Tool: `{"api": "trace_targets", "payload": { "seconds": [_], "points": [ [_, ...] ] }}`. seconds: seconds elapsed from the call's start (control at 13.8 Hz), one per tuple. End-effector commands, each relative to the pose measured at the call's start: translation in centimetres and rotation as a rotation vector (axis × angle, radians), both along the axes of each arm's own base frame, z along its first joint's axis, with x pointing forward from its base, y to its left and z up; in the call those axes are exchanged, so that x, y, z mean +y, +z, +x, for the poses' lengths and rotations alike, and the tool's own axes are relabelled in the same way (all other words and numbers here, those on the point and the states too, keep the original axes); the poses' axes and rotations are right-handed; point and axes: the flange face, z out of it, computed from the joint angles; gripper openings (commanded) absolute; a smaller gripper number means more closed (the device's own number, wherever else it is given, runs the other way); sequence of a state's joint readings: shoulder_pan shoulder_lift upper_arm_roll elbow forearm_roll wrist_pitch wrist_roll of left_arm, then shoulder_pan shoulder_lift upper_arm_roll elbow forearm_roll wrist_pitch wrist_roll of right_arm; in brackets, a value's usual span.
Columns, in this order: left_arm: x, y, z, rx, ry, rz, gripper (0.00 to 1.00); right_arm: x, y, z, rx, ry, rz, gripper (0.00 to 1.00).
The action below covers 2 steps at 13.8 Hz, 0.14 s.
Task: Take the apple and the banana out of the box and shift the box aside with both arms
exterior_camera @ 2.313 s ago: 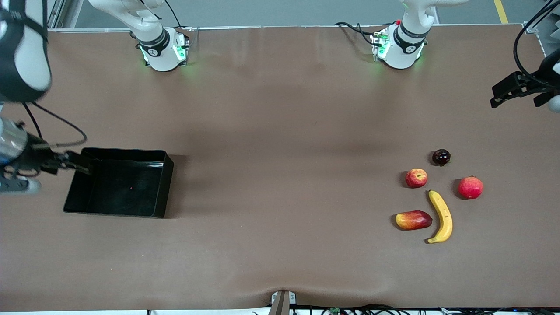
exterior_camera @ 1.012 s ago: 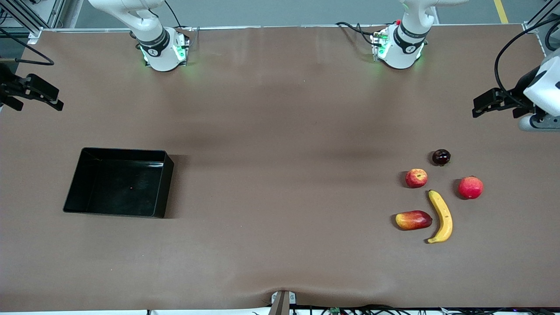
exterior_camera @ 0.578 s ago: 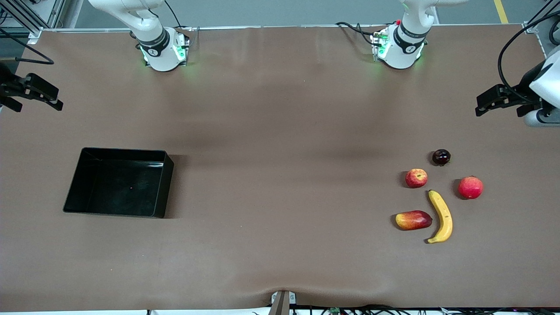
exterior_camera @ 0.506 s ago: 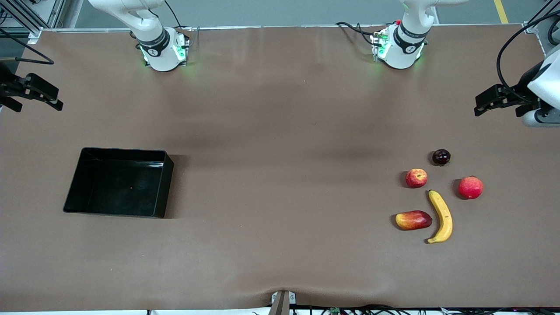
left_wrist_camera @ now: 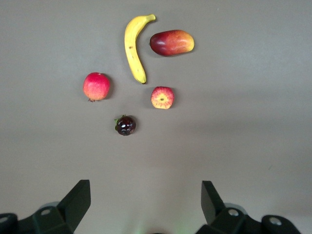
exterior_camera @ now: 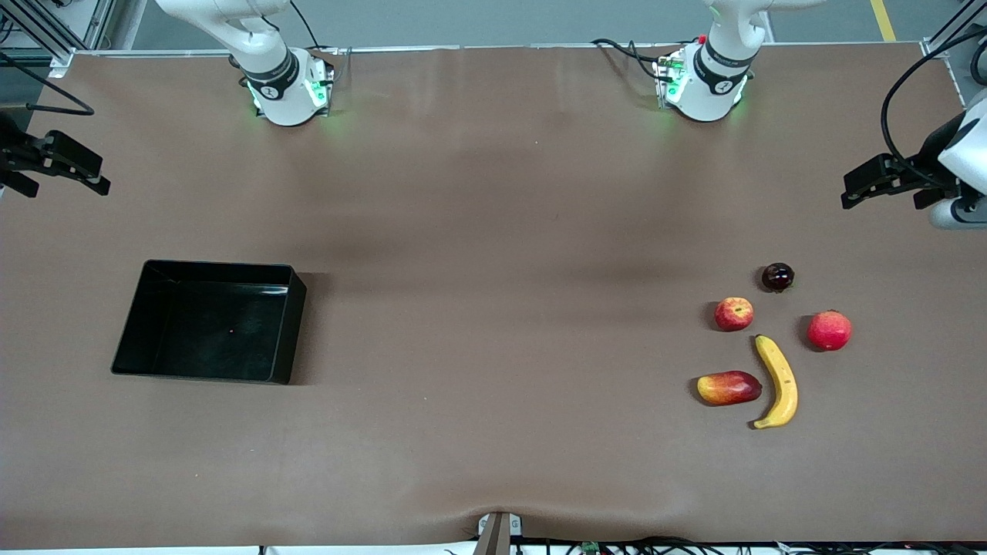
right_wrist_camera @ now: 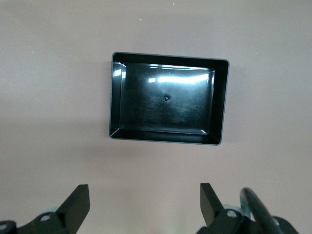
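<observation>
The yellow banana [exterior_camera: 777,381] lies near the left arm's end of the table, and it shows in the left wrist view [left_wrist_camera: 133,46]. The small red apple with yellowish patches [exterior_camera: 733,314] [left_wrist_camera: 162,97] sits beside it, farther from the front camera. The black tray [exterior_camera: 294,324] rests empty near the right arm's end, and the right wrist view looks down on it [right_wrist_camera: 220,102]. My left gripper [exterior_camera: 848,189] [left_wrist_camera: 146,184] is open and empty, up over bare table at the left arm's end. My right gripper [exterior_camera: 96,173] [right_wrist_camera: 144,187] is open and empty, up over the table's edge at the right arm's end.
A plain red round fruit [exterior_camera: 829,330] [left_wrist_camera: 96,86], a red-and-yellow oval fruit [exterior_camera: 728,388] [left_wrist_camera: 171,42] and a small dark round fruit [exterior_camera: 777,277] [left_wrist_camera: 126,125] lie round the banana. The two arm bases stand along the table edge farthest from the front camera.
My right gripper has moved away from above the tray's side and risen to the table's edge. My left gripper has only drifted slightly. The tray and the fruits have not moved.
</observation>
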<state>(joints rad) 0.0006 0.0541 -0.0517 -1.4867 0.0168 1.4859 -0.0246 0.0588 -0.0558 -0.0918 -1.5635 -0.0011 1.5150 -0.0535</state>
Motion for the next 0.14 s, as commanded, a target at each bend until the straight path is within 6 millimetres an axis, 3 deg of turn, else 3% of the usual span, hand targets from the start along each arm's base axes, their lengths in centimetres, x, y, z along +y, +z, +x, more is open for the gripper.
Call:
{"api": "trace_targets", "payload": {
  "seconds": [0.0, 0.07],
  "points": [
    [-0.47, 0.08, 0.32, -0.018, -0.003, 0.0, 1.0, -0.36, 0.27, -0.79, -0.001, 0.011, -0.017, 1.0],
    [-0.65, 0.11, 0.36, -0.023, -0.006, 0.0, 1.0, -0.36, 0.19, -0.74, 0.0, 0.011, -0.017, 1.0]
  ]
}}
